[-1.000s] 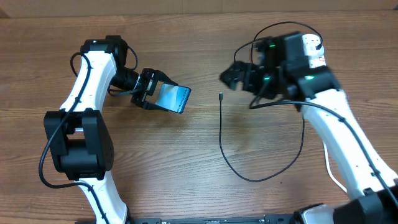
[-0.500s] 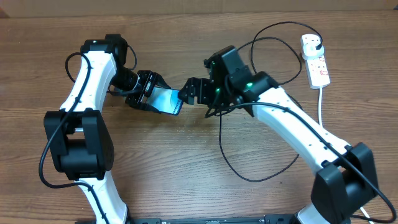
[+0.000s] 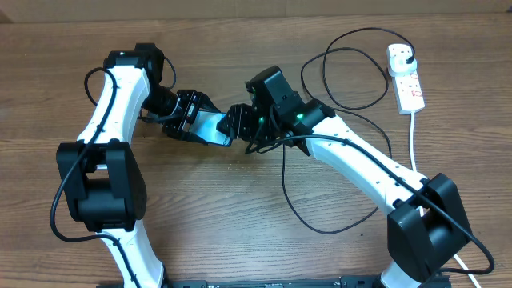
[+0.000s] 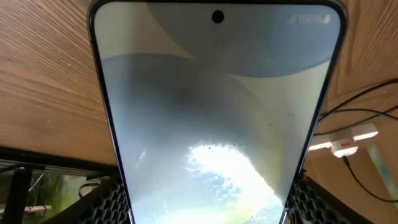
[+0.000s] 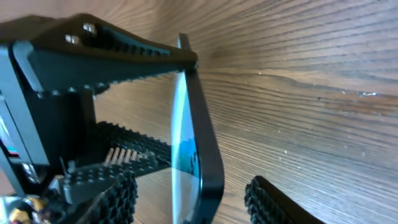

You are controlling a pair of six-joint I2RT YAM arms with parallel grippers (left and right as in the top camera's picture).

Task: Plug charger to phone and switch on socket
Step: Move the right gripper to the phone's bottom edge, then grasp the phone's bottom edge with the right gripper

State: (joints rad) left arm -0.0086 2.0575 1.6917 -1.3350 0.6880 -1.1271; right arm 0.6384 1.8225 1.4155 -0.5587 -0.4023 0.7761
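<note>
While the left fingers (image 4: 111, 200) clamp the phone (image 4: 217, 112) by its two long edges, their black pads show a honeycomb pattern pressed against the slim dark frame. The phone is a flat rounded-corner slab lifted off the surface (image 3: 200, 224). Its glossy screen is pale blue-grey, with a soft white glare low down, a small round camera hole near the far short end and tiny white text in one corner. Seen edge-on from the right wrist, it is a thin black strip with a sliver of bright blue glass.

The right fingers (image 5: 273, 200) stand apart on either side of the phone's free short end. A gap shows between each ridged black pad and the phone, so they grip nothing. Across from them, the left arm's toothed black finger bars run along the phone's edges.

From overhead, the two arms meet over the middle of the surface, which is brown wood with a fine streaked grain. The cable (image 3: 283, 180) is a long thin black line. It runs out from under the right arm, curls in a wide loop toward the near edge and coils again toward the far right corner. There lies the power strip (image 3: 406, 80), a white oblong with red marks and a black plug seated at its far end. Its thick white cord (image 3: 413, 136) trails toward the near edge. The cable's small tip is hidden beneath the right arm.
</note>
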